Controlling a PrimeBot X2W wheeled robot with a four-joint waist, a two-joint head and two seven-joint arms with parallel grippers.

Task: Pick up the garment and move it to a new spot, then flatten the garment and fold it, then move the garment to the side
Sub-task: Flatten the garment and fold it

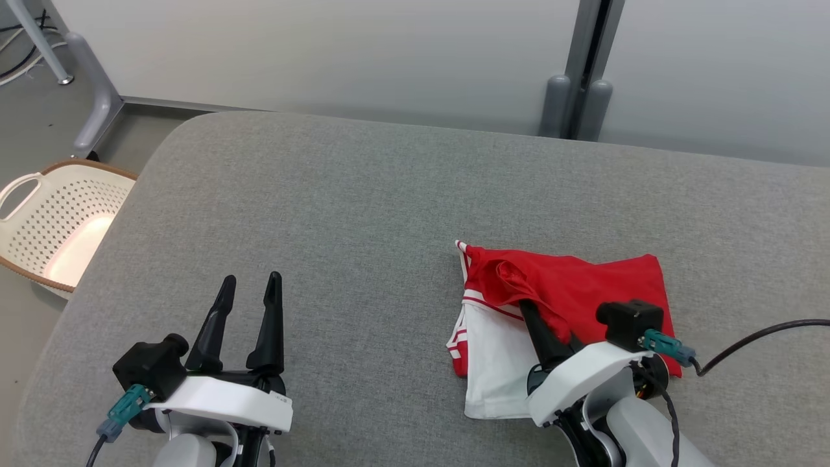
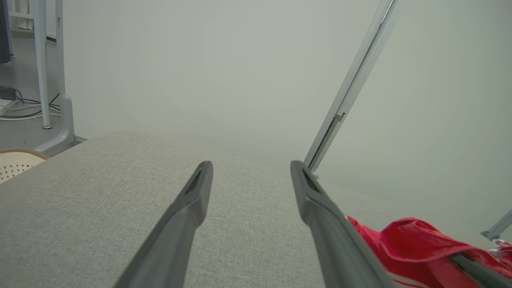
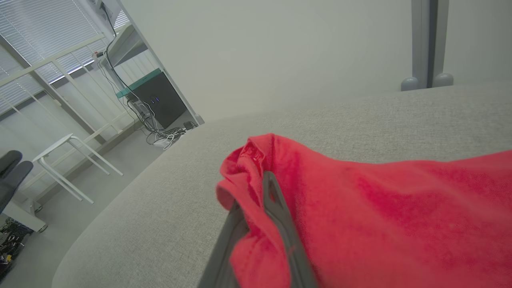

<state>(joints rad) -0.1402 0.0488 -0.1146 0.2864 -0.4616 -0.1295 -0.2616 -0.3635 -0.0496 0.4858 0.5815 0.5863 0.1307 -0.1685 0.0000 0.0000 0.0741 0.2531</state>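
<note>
The garment (image 1: 570, 292) is red with white panels and stripes, and it lies bunched on the grey padded table (image 1: 363, 214), right of centre. My right gripper (image 1: 522, 305) is shut on a raised red fold of the garment (image 3: 360, 208), its fingers (image 3: 276, 200) wrapped by the cloth. Over at the lower left my left gripper (image 1: 249, 288) hovers open above bare table, well apart from the cloth. Its fingers (image 2: 320, 208) hold nothing, and the red garment (image 2: 416, 244) lies to their right.
A cream perforated basket (image 1: 52, 227) stands on the floor off the table's left edge. Pale partition panels and grey posts (image 1: 577, 97) stand behind the far edge. A white stool (image 3: 68, 160) and cables are on the floor beyond the table.
</note>
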